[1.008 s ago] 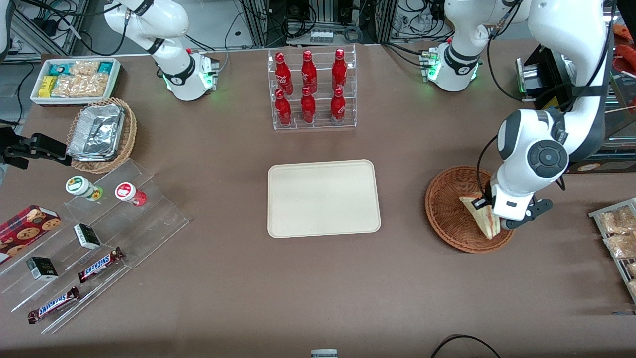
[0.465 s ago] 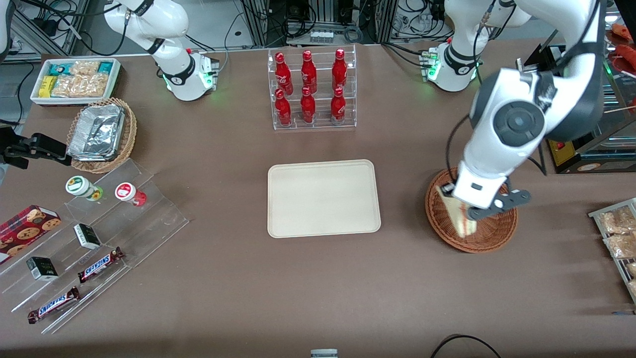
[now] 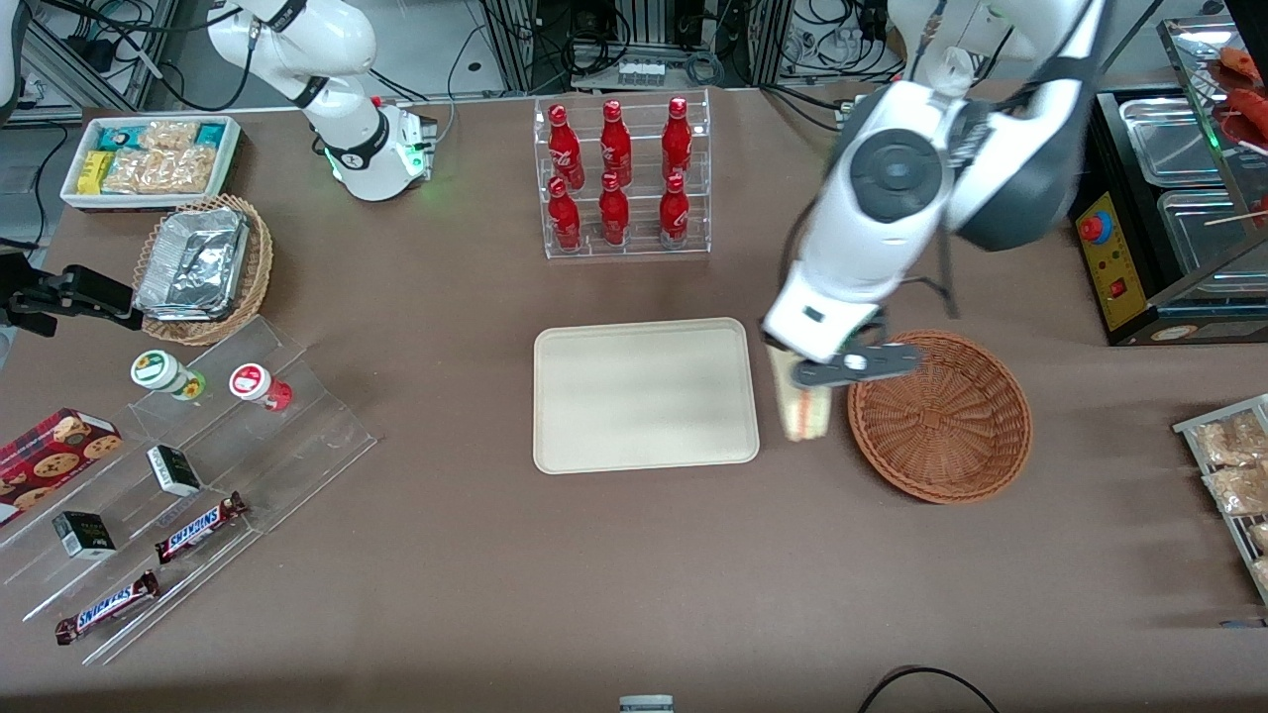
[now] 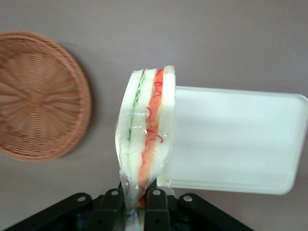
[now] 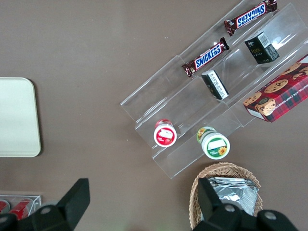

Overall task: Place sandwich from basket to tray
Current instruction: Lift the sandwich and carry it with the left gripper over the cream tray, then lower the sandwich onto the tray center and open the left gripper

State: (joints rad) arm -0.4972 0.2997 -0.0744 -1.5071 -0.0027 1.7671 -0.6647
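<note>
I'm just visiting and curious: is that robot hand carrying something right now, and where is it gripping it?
Yes. The gripper, between the basket and the tray, holds the wrapped sandwich by one narrow end, its jaws shut on it.

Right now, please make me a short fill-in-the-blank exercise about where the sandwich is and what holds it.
1. The hand is shut on the ____.
2. The sandwich hangs between the wicker basket and the ____.
3. The basket holds ____ sandwiches.
4. The sandwich is wrapped in clear ____.

Missing words: sandwich; tray; no; plastic
</note>
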